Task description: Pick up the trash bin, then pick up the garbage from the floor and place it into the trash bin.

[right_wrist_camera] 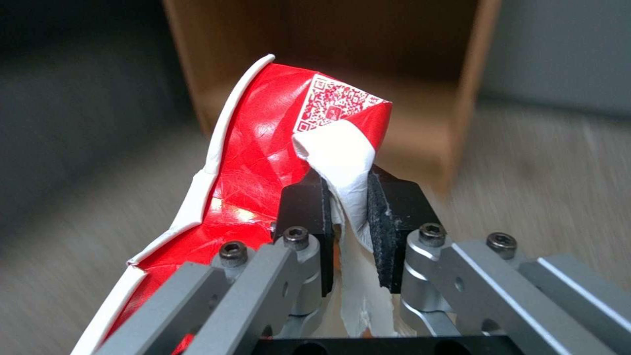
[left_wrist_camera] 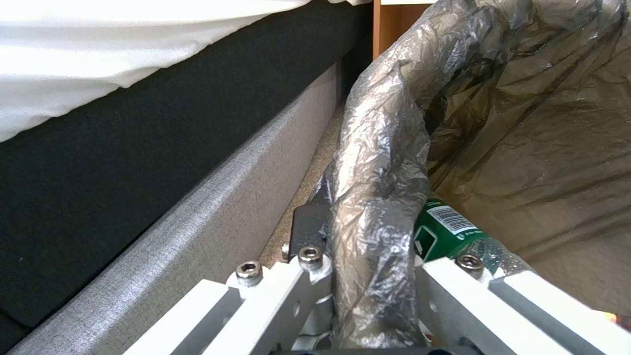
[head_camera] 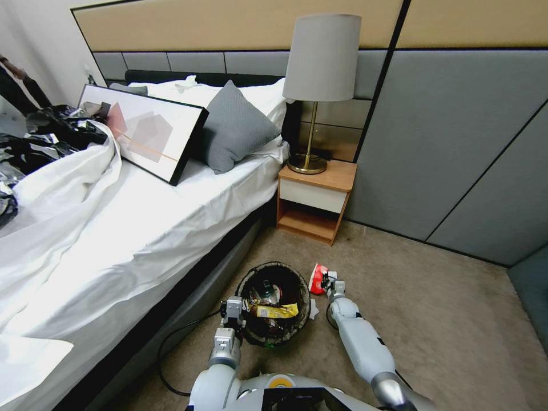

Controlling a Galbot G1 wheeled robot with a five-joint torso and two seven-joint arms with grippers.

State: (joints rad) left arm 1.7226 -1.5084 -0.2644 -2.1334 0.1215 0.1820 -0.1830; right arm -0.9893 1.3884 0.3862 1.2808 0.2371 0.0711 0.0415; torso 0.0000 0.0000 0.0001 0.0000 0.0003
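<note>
jaws of right gripper (right_wrist_camera: 347, 231) pinch crushed red cup (right_wrist_camera: 263, 162); left gripper (left_wrist_camera: 368, 276) clamps bin rim (left_wrist_camera: 381, 162).

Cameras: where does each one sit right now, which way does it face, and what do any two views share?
Head view: on the robot's head, looking forward and down at the carpet beside the bed; both arms show, left gripper on the bin, right gripper with the cup.
Left wrist view: on the left wrist, facing along the bin's rim; its fingers clamp the liner.
Right wrist view: on the right wrist, facing the nightstand; its fingers pinch the crushed cup.
Shared: head and left wrist views share the bin; head and right wrist views share the cup.
</note>
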